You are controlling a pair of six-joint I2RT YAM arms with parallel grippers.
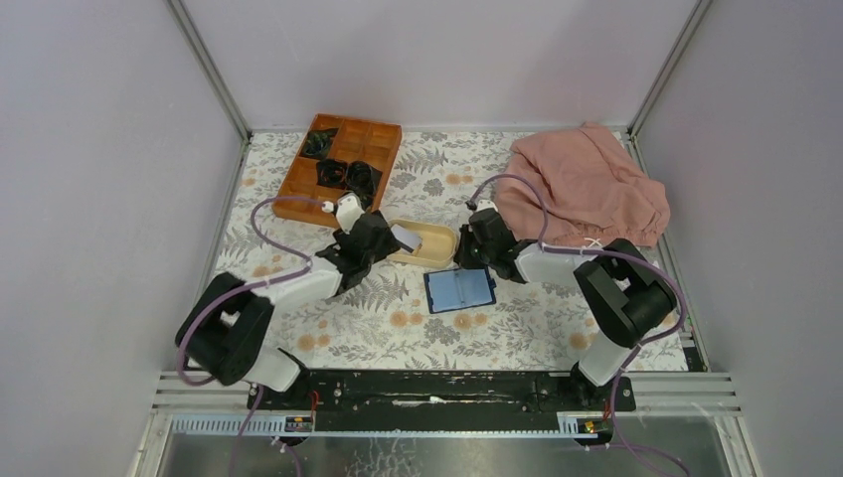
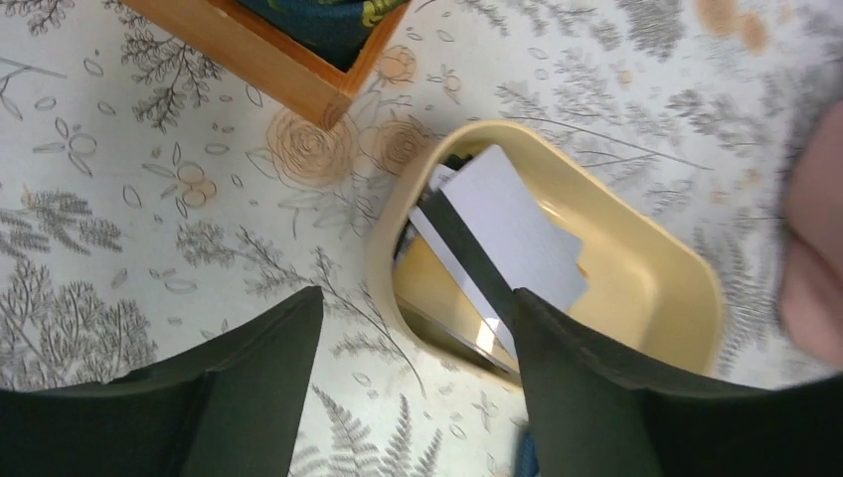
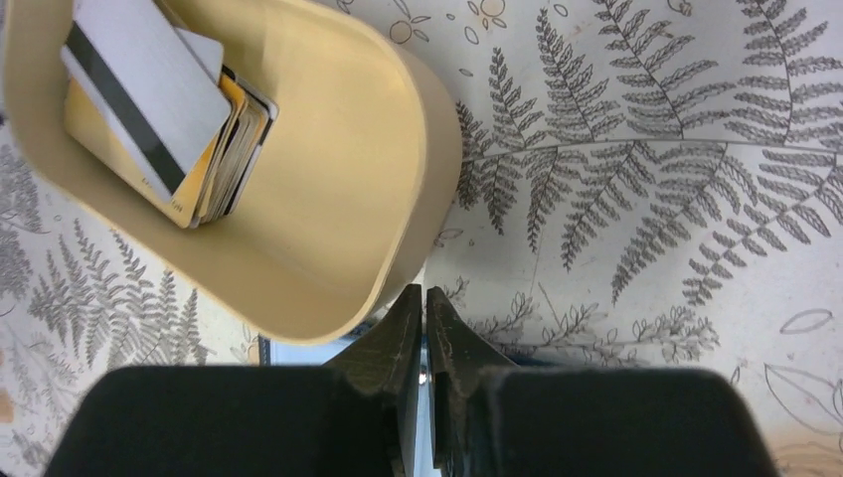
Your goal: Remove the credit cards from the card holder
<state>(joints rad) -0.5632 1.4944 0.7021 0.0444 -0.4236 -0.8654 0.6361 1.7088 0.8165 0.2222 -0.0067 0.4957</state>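
Top external: card holder lies open on the floral tablecloth, just below the beige dish. Left wrist: left gripper stands spread wide above the dish, credit cards piled inside it. Right wrist: right gripper has its fingers pressed almost together, tips beside the dish's rim.

The beige dish sits mid-table, its left end covered by the left pincer, whose jaws stand apart over the stacked credit cards. The right pincer, jaws closed together, crowds the dish's right end. The open card holder lies just nearer, between both arms. A wooden tray blocks the far left corner and a pink cloth the far right; bare table lies between them and along the near edge.
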